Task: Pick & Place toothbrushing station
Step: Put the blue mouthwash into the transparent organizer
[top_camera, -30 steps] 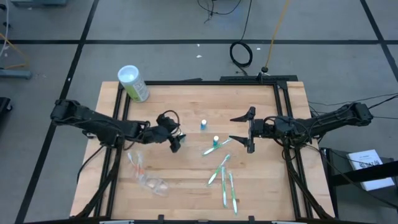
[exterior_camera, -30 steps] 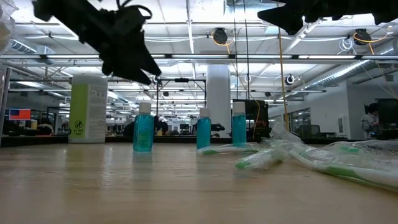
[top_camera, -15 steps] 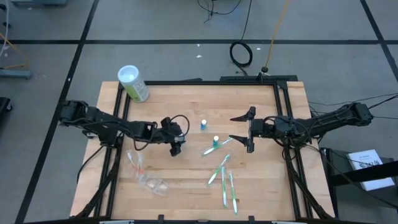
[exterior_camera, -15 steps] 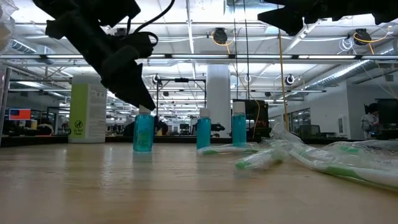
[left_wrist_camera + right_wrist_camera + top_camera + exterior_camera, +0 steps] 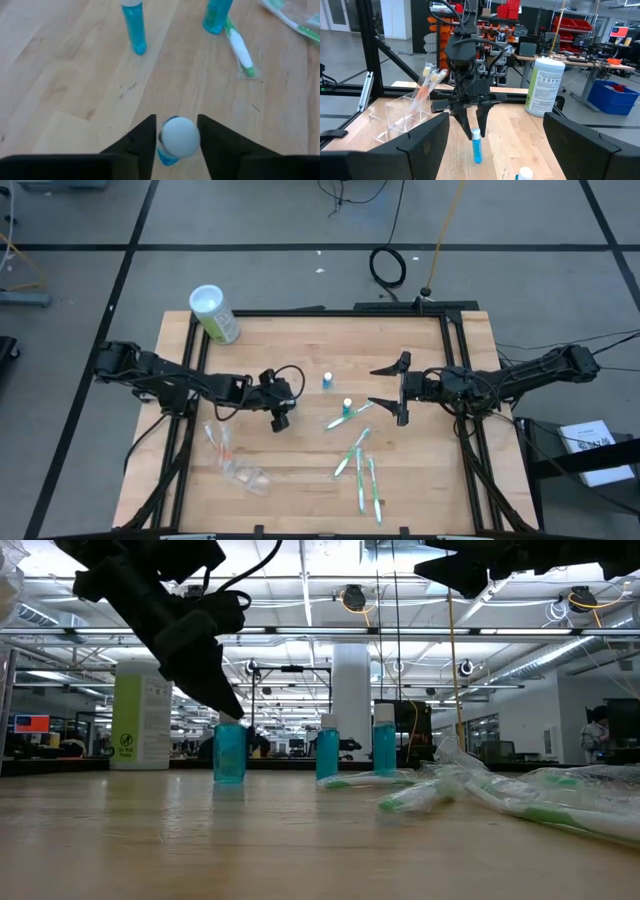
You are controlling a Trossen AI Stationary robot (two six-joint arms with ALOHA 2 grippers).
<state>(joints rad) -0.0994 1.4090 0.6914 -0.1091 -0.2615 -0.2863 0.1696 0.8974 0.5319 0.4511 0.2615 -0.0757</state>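
Bright, even overhead light from ceiling strips (image 5: pixel 300 580) fills the room; shadows on the worktop (image 5: pixel 300 480) are faint. The toothbrushes (image 5: pixel 520 802) nearest the low camera blur.

Your counter (image 5: pixel 300 480), canister (image 5: pixel 214 314) at its far left corner, holder (image 5: pixel 243 473) near left, three tubes mid-counter, one (image 5: pixel 178 138) between left gripper (image 5: pixel 279 420) fingers, toothbrushes (image 5: pixel 360 465) near right, right gripper (image 5: pixel 399 389) beside them.
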